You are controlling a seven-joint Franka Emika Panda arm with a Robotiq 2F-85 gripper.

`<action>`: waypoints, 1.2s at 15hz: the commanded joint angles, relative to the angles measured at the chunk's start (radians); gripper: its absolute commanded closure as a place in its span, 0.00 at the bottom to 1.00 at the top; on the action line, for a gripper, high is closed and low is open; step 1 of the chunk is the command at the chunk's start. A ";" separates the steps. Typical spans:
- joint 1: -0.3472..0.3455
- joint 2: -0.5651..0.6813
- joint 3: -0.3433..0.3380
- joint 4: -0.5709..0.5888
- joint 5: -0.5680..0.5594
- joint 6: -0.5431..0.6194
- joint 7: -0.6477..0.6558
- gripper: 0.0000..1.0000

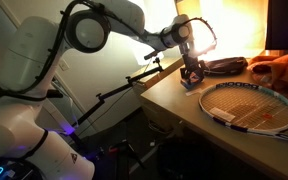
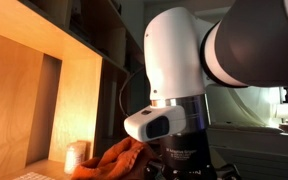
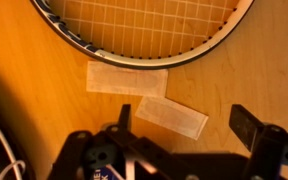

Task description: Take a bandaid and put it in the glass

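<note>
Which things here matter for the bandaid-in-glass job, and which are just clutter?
Job: pale flat bandaid strip; second bandaid strip beside it; small pale see-through glass; open gripper over the strips.
Lying about: strung tennis racket; crumpled orange cloth.

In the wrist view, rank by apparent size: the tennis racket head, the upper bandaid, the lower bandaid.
1. tennis racket head, largest, though cropped by the frame.
2. upper bandaid.
3. lower bandaid, smallest.

The wooden desk (image 3: 249, 85) carries a tennis racket (image 3: 144, 20) and, just beside it, two flat bandaids (image 3: 127, 78).
</note>
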State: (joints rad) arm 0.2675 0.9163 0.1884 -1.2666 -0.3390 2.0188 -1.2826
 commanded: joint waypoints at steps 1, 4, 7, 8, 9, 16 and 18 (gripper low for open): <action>-0.003 0.032 0.009 0.084 0.028 -0.052 -0.059 0.00; 0.003 0.077 0.006 0.179 0.050 -0.128 -0.084 0.00; 0.010 0.131 0.003 0.276 0.071 -0.198 -0.121 0.00; 0.014 0.148 0.000 0.304 0.074 -0.220 -0.130 0.00; 0.022 0.161 -0.007 0.323 0.069 -0.232 -0.133 0.00; 0.047 0.196 -0.018 0.317 -0.005 -0.088 -0.103 0.00; 0.047 0.205 -0.013 0.319 -0.008 -0.106 -0.111 0.00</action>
State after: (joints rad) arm 0.3030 1.1054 0.1844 -0.9673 -0.3326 1.9150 -1.3905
